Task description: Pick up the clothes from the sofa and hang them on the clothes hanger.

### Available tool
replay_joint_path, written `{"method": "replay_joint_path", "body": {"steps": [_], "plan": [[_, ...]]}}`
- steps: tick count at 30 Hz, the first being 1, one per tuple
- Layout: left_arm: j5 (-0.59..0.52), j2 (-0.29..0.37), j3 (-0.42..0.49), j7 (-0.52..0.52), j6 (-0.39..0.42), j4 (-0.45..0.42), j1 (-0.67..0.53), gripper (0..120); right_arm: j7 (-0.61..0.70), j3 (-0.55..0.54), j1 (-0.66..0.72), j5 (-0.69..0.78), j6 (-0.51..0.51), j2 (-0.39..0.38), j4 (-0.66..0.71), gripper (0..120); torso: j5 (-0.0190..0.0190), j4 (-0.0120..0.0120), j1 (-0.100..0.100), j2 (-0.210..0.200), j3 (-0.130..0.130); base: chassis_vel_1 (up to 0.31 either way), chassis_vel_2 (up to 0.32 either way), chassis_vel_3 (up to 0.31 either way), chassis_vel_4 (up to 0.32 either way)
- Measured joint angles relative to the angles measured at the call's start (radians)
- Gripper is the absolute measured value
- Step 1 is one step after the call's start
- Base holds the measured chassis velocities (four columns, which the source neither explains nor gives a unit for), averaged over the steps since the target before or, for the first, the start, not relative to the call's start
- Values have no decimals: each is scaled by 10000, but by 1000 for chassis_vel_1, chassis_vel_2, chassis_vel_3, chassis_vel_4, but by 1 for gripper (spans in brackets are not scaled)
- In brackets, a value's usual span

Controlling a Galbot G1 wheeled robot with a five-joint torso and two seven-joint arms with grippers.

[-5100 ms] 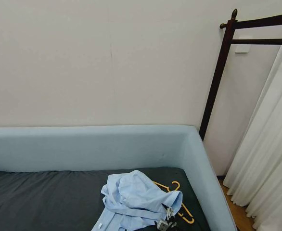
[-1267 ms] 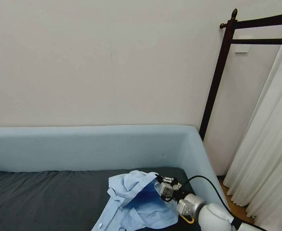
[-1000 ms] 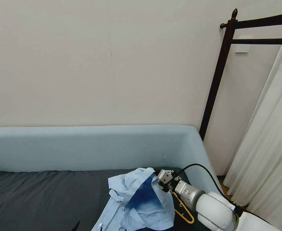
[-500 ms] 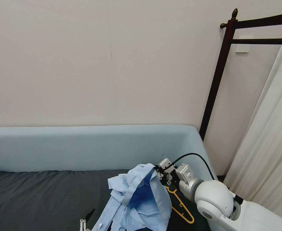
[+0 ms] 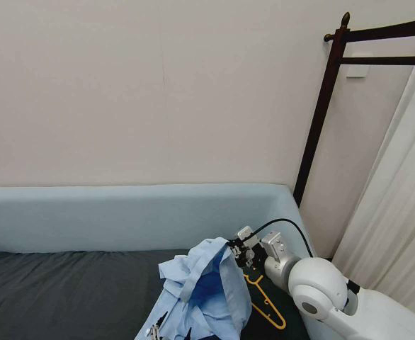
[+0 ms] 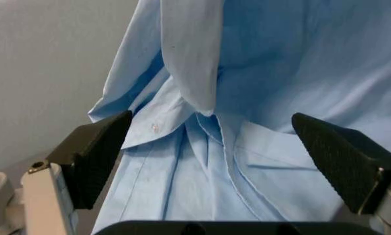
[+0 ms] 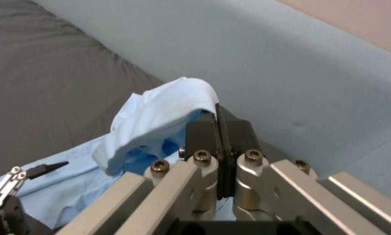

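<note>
Left claw (image 6: pixel 212 117) spread wide, framing crumpled blue shirt (image 6: pixel 281 73); grey surface beside, probably sofa (image 6: pixel 38 58).

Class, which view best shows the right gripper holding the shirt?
Right wrist view: right gripper shut on the shirt, close up. Head view shows this farther off; left wrist view, cloth before the open left gripper.

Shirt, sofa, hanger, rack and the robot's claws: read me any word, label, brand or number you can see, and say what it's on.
No readable text anywhere.
Blue shirt, pinched in the shut right claw: no tag or print visible.
Open left claw, orange hanger, sofa, wooden rack: no lettering.
Small white plate on the wall behind the rack: too small to tell if it bears writing.
</note>
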Motion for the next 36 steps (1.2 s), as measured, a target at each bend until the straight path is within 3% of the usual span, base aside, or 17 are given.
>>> {"method": "replay_joint_path", "body": {"steps": [4, 14, 21, 28, 33, 36], "plan": [[184, -597, 65, -272, -126, 804, -667, 94, -67, 150, -260, -61, 2, -82, 59, 0, 0, -1, 0, 0, 0, 0, 0, 0, 0], [714, -1103, 158, -467, -265, 1890, -1396, 90, -65, 281, -349, 33, 6, -170, 138, 0, 0, 0, 0, 0, 0, 0, 0, 0, 0], [835, -1299, 77, -568, -293, 2228, -1431, 67, -75, 388, -516, 28, 13, -188, 163, 0, -1, 1, -1, 1, 0, 0, 0, 0, 0], [1211, -1784, -154, -681, -356, 2750, -1673, 65, -114, 488, -601, 28, 14, -157, 185, 0, -1, 1, -1, 1, 0, 0, 0, 0, 0], [1603, -2082, -394, -791, -412, 2997, -1840, 56, -119, 568, -664, 145, 12, -245, 245, 0, -1, -1, -1, 1, -1, 0, 0, 0, 0], [1823, -2224, -472, -941, -406, 3157, -1954, 41, -110, 638, -727, 275, 3, -271, 292, 0, -2, 0, 0, 1, 0, 0, 0, 0, 0]]}}
